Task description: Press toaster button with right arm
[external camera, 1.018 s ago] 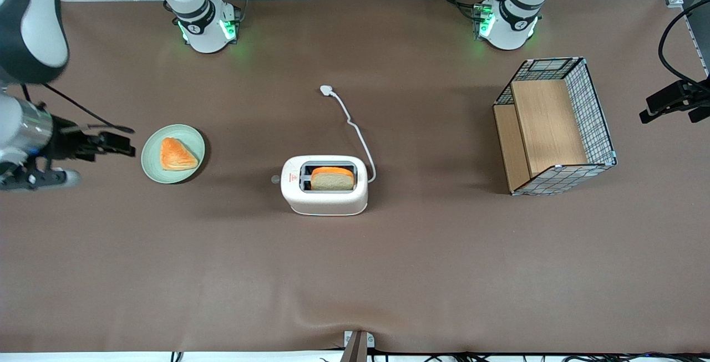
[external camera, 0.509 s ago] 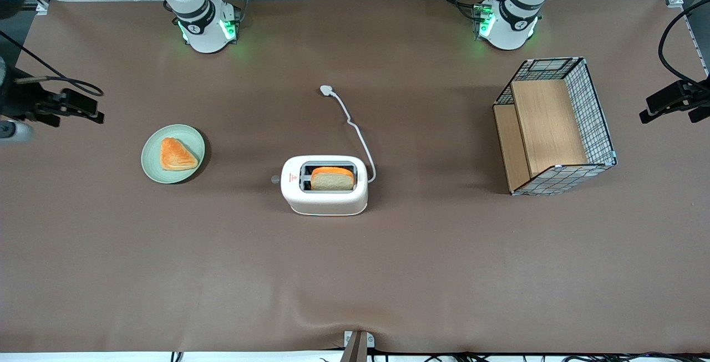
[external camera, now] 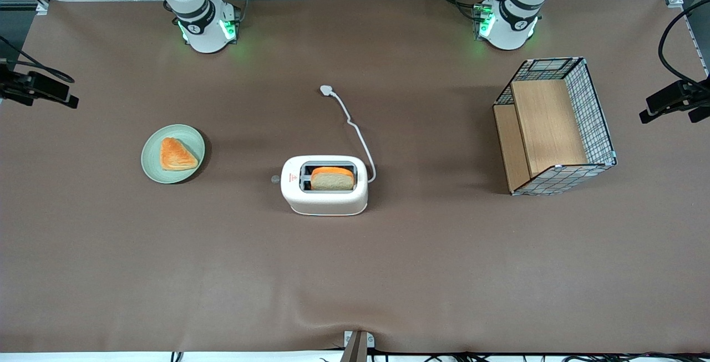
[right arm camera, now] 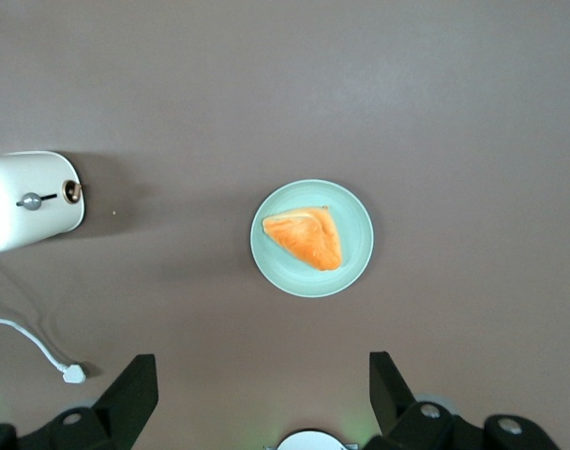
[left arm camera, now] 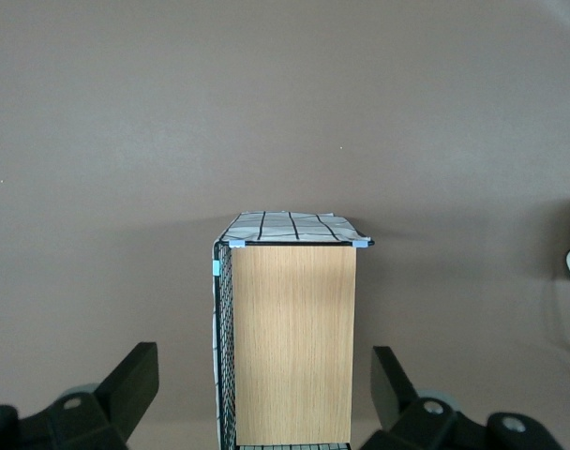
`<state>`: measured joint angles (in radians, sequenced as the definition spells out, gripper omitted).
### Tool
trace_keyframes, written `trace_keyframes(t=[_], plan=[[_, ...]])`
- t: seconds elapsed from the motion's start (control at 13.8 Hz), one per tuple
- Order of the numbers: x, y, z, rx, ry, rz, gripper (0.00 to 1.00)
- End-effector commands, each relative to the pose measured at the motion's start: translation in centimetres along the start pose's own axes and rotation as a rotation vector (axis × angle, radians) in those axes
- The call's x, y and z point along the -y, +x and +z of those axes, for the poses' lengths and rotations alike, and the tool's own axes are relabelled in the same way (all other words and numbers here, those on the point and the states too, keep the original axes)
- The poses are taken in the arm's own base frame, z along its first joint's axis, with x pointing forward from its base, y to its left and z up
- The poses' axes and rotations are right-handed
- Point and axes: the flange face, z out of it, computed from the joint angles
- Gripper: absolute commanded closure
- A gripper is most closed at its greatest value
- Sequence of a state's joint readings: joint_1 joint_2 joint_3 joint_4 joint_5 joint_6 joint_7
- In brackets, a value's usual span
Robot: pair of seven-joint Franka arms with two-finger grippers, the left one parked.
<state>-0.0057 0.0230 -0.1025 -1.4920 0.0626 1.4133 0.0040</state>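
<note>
While the gripper (external camera: 41, 91) sits open and empty at the table's edge at the working arm's end, the toaster (external camera: 324, 185) stands mid-table, well apart, at roughly four o'clock from it in the front view. The button (external camera: 275, 179) projects from the toaster's end facing the plate (external camera: 172, 153), which lies between. Compared with a second ago, the gripper has retreated outward and farther from the camera; toaster and plate are unmoved.

light: even, overhead — bright | shadows: soft, short | focus: sharp
</note>
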Motion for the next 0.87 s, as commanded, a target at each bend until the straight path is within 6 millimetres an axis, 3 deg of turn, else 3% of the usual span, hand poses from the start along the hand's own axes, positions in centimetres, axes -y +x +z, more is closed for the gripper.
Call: trace_keyframes(t=[0.0, 0.29, 0.8], plan=[[0.0, -0.3, -1.5, -0.019, -0.064, 0.018, 0.0], [-0.2, -0.4, -2.6, -0.041, -0.073, 0.023, 0.0], [-0.3, -0.3, -2.0, -0.026, -0.076, -0.015, 0.0]])
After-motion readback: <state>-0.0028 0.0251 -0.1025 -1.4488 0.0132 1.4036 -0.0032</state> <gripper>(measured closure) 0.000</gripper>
